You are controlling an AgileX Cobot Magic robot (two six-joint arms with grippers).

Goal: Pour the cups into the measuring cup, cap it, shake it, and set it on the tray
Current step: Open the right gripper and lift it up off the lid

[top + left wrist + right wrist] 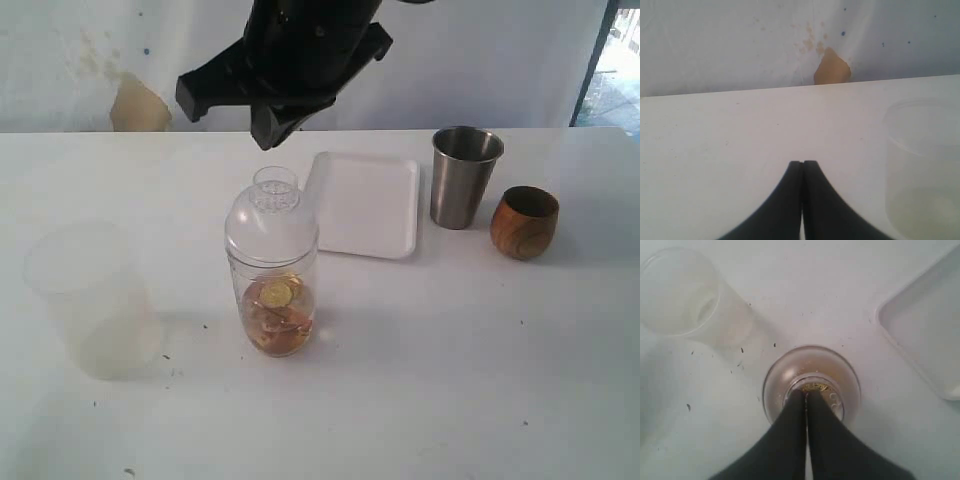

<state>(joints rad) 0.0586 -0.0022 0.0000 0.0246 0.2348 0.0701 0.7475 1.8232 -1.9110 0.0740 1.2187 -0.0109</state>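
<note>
One capped measuring cup [272, 305] is standing mid-table, with the tray [365, 210] lying just beyond at one o'clock. Right gripper [806, 392] is hovering over the cap [272, 225], tips pressed together, pinching nothing; left gripper [802, 162] likewise, beside the frosted cup [922, 165]. Descending closed would be pressing the cap down onto the cylinder.

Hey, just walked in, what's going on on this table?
The measuring cup stands capped beside the tray, with brownish pieces inside. The right pincer hangs shut just above the cap, holding nothing. The left pincer is shut too, near the frosted cup. The steel tumbler and wooden cup stand beside the tray.
</note>
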